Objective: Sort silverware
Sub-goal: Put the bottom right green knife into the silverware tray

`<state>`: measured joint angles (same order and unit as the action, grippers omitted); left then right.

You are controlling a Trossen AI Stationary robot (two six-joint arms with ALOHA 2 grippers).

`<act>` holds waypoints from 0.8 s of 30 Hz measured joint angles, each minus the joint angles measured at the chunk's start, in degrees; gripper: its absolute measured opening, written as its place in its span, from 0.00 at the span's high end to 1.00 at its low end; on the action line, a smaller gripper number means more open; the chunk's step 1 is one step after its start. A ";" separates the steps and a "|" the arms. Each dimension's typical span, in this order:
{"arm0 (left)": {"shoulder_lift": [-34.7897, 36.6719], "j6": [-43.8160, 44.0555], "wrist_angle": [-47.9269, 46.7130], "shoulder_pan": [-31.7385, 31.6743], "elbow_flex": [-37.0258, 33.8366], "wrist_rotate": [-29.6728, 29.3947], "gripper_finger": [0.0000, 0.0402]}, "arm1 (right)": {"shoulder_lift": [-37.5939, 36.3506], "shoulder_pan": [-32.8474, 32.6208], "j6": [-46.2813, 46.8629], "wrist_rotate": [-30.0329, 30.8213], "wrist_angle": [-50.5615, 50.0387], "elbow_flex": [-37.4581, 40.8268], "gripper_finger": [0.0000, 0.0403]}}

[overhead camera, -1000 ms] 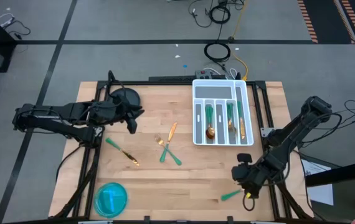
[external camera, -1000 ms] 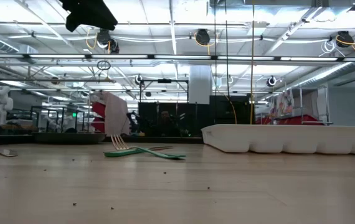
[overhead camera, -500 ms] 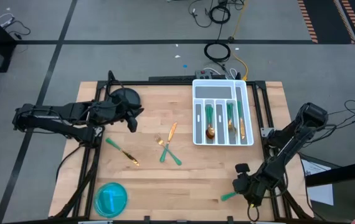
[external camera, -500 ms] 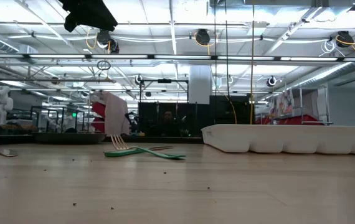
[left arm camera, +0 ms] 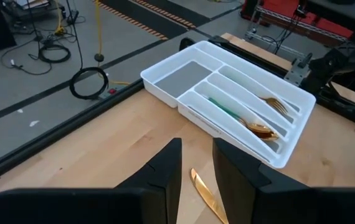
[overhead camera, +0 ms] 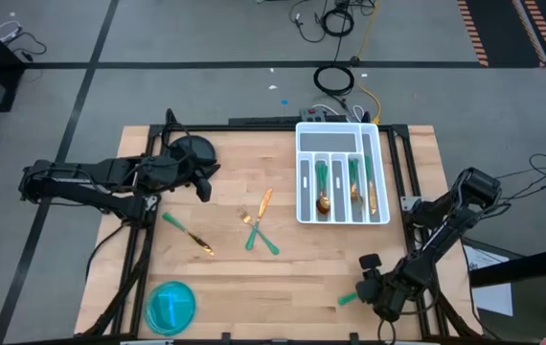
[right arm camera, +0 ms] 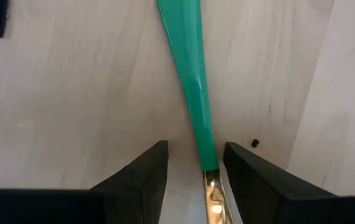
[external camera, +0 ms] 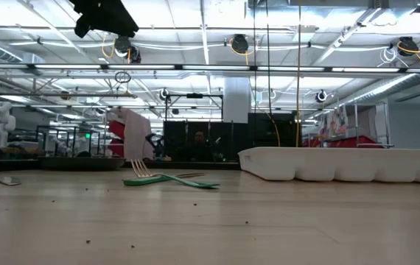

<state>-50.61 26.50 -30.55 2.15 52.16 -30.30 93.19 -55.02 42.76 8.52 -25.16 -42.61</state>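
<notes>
From above, the right gripper (overhead camera: 373,290) is low at the table's (overhead camera: 225,278) near right corner, over a green-handled utensil (overhead camera: 352,298). The left gripper (overhead camera: 202,185) hangs near the far left. Loose silverware (overhead camera: 259,230) lies mid-table; more sits in the white tray (overhead camera: 342,172).

The right wrist camera shows spread fingers (right arm camera: 145,174) straddling the green handle (right arm camera: 190,68), not pinching it.

The left wrist camera shows fingers (left arm camera: 165,171) parted, empty.
</notes>
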 joint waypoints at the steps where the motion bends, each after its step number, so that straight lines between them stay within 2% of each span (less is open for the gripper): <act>1: 0.02 -0.01 -0.02 0.00 0.00 -0.02 0.76 | 0.13 -0.11 0.07 0.35 -0.34 -0.06 0.62; 13: 0.00 -0.28 -1.22 0.00 -0.02 -0.05 0.76 | 0.81 -0.09 -0.13 0.49 -2.26 -0.20 0.96; 24: 0.00 0.02 -2.99 0.00 -0.04 -0.09 0.76 | 0.99 0.50 6.73 -0.32 -4.16 -2.94 1.00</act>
<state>-50.61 26.52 -33.54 2.15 52.12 -30.39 94.17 -54.52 49.50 8.20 -29.32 -45.55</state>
